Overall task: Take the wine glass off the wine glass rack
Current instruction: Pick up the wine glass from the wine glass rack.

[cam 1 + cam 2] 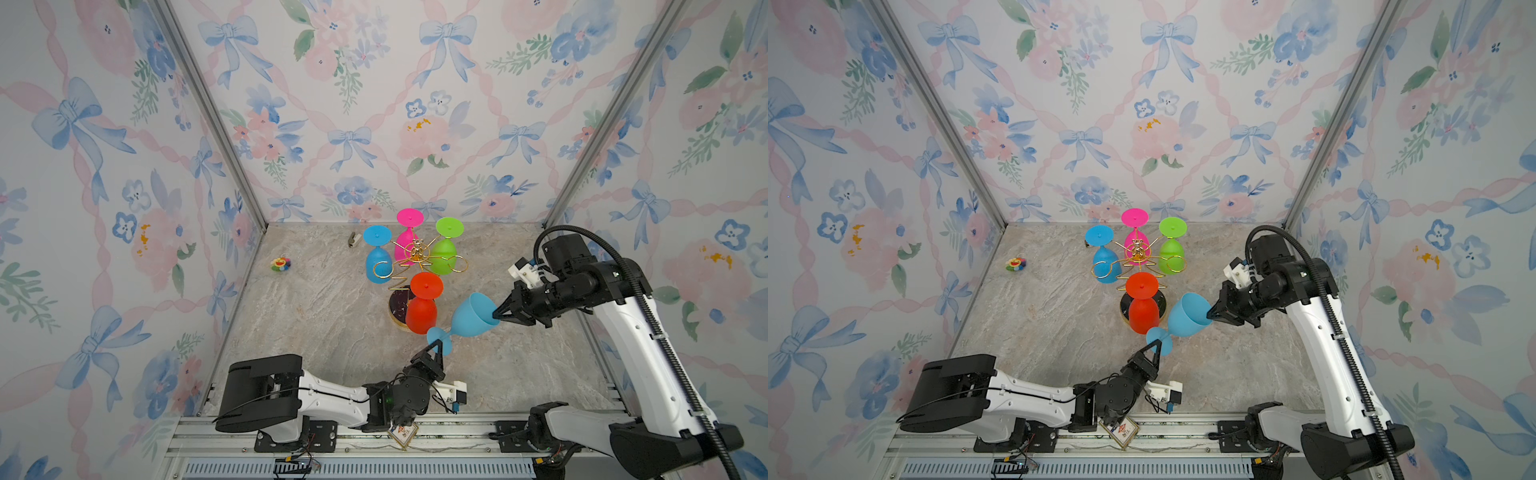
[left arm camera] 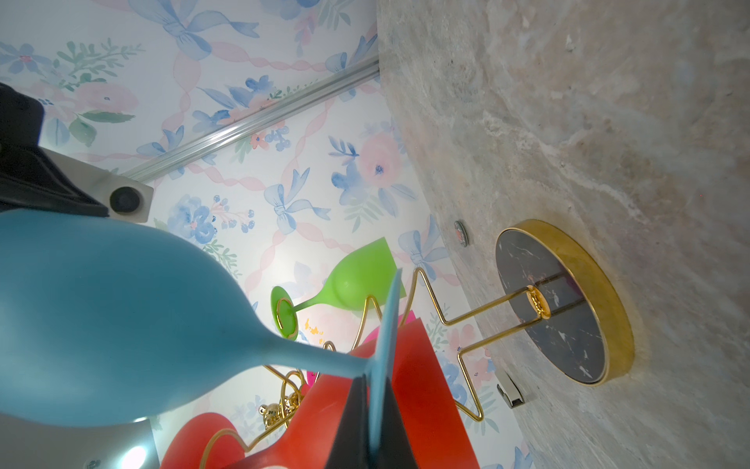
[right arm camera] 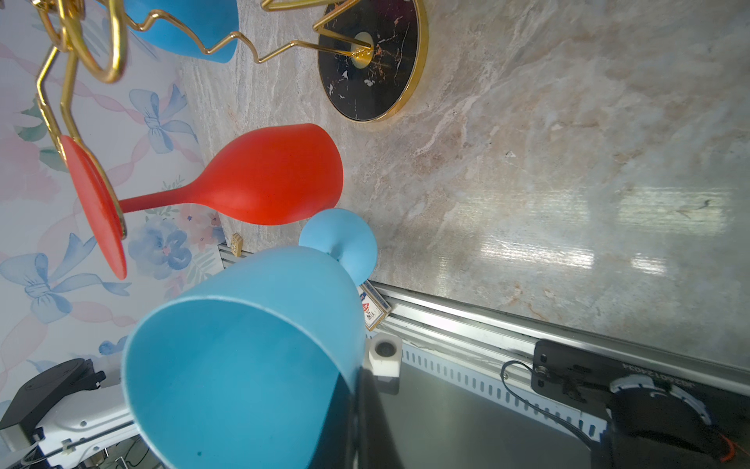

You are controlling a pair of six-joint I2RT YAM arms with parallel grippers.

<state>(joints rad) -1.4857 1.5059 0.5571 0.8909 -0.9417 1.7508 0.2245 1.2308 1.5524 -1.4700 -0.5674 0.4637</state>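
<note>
Light blue plastic wine glass (image 1: 471,314) is off the rack, hanging in the air at lower centre-right in both top views. It is lying tilted, with the foot pointing lower left and the bowl mouth facing right.

Left jaws are pinching the glass's flat foot disc edge-on; the left wrist view shows it squeezed between the black fingers (image 2: 353,422). Right jaws are clamping the bowl rim, one finger (image 3: 371,418) lying over the lip.

The gold wire wine glass rack with round black marble-look base (image 1: 398,300) is standing mid-desk, up and left of the held glass. Four glasses are hanging bowl-down on its loops: red (image 1: 422,311), darker blue (image 1: 377,266), pink (image 1: 406,246), green (image 1: 444,254).

The held glass's foot is sitting just beside the red bowl; I can't tell if they're touching.

A small multicoloured toy (image 1: 280,264) is lying at the left edge of the grey stone-pattern desk (image 1: 311,328).
</note>
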